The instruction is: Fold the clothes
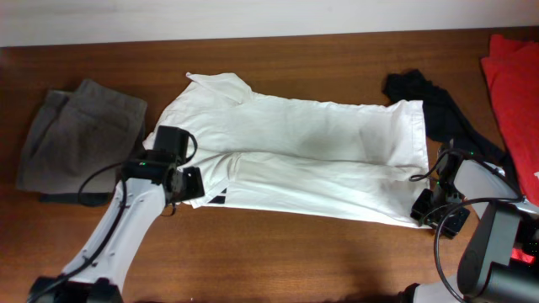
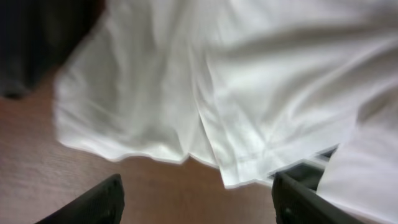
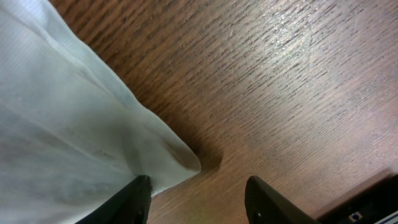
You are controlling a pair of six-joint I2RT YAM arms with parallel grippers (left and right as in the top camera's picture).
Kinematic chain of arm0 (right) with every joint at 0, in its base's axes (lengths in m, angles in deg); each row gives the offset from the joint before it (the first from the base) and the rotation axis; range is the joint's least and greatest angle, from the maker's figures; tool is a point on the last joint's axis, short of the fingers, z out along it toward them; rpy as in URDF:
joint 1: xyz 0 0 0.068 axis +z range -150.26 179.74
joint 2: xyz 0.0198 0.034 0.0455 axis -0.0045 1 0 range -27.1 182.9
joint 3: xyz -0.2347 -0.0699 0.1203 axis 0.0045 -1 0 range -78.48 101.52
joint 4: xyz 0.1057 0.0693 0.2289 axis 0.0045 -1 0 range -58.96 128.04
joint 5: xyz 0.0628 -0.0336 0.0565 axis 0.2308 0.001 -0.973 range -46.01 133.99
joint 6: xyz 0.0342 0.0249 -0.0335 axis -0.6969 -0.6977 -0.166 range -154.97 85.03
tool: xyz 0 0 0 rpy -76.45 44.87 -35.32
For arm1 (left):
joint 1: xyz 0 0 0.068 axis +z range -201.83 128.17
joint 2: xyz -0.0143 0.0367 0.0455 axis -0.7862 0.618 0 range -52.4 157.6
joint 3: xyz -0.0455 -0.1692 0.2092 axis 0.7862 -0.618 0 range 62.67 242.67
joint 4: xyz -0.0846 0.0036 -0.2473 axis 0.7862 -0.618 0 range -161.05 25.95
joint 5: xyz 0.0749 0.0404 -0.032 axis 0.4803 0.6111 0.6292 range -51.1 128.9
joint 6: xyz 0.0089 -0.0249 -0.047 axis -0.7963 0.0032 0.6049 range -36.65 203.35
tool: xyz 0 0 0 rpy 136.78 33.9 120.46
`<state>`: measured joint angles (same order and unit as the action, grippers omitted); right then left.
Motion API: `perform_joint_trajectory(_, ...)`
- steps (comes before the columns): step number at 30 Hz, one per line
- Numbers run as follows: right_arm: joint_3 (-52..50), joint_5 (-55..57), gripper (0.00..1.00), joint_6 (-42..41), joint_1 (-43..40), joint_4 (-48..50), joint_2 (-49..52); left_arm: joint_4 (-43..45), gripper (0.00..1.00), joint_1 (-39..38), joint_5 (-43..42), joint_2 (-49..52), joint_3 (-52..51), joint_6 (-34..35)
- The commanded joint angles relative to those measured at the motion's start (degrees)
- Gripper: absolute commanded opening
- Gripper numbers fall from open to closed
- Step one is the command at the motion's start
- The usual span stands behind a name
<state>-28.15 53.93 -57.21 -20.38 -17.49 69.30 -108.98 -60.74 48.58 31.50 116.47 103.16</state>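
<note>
A white shirt (image 1: 303, 160) lies spread across the middle of the wooden table, folded lengthwise, collar at the upper left. My left gripper (image 1: 187, 187) is open at the shirt's lower left edge. In the left wrist view its fingers (image 2: 196, 205) straddle bare wood just below the shirt's hem (image 2: 236, 168). My right gripper (image 1: 427, 208) is open at the shirt's lower right corner. In the right wrist view its fingers (image 3: 196, 202) frame that corner (image 3: 177, 162), the left finger touching the cloth.
A folded grey-brown garment (image 1: 76, 135) lies at the far left. A black garment (image 1: 438, 105) lies right of the shirt. A red garment (image 1: 515, 93) lies at the right edge. The table's front strip is bare wood (image 1: 295, 261).
</note>
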Motion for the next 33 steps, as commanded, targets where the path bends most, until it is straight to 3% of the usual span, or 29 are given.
perform_joint_trajectory(1,-0.55,0.63,0.54,-0.57,-0.13,0.9,0.46,1.38,0.76,2.25,2.73,0.68,0.2,1.81)
perform_joint_trajectory(16,-0.55,0.2,0.55,-0.52,-0.13,1.75,0.46,6.14,0.76,9.35,-1.95,12.22,0.2,1.14)
perform_joint_trajectory(17,-0.55,0.2,0.54,-0.55,-0.11,1.75,0.46,6.34,0.72,9.35,-1.95,12.22,0.2,1.16)
perform_joint_trajectory(18,-0.55,0.17,0.54,-0.52,-0.11,1.73,0.46,6.23,0.53,9.35,-1.95,12.22,0.2,1.14)
perform_joint_trajectory(20,-0.55,0.2,0.54,-0.52,-0.11,1.73,0.46,5.51,0.33,9.35,-1.95,12.22,0.2,1.16)
perform_joint_trajectory(24,-0.55,0.2,0.54,-0.52,-0.11,1.73,0.46,1.9,0.02,9.35,-1.27,12.22,0.11,1.16)
perform_joint_trajectory(33,-0.55,0.22,0.54,-0.31,-0.17,1.55,0.46,-13.35,0.0,9.57,8.98,12.22,0.11,5.68)
